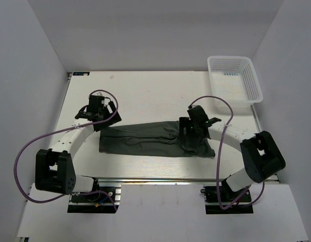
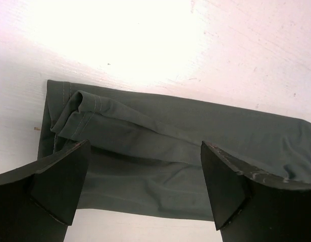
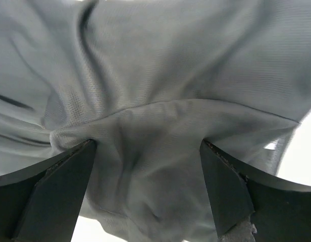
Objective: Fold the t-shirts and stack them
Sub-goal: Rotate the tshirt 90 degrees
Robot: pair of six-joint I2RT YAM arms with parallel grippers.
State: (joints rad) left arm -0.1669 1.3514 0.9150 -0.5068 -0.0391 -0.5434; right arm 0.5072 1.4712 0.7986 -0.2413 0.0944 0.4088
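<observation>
One dark grey-green t-shirt [image 1: 150, 138] lies on the white table as a long folded strip running left to right. My left gripper [image 1: 101, 115] is open and empty, just above the strip's left end. In the left wrist view its gripper [image 2: 145, 169] straddles the shirt [image 2: 160, 146], with a folded hem at the left. My right gripper [image 1: 193, 132] is open over the shirt's bunched right end. In the right wrist view its gripper [image 3: 148, 166] is pushed down into the cloth [image 3: 155, 91], which bulges between the fingers [image 3: 54, 196]. No neck tag shows.
A white plastic mesh basket [image 1: 250, 80] stands at the back right corner of the table [image 1: 145, 91]. Grey walls enclose the table on three sides. The arm bases and purple cables lie at the near edge.
</observation>
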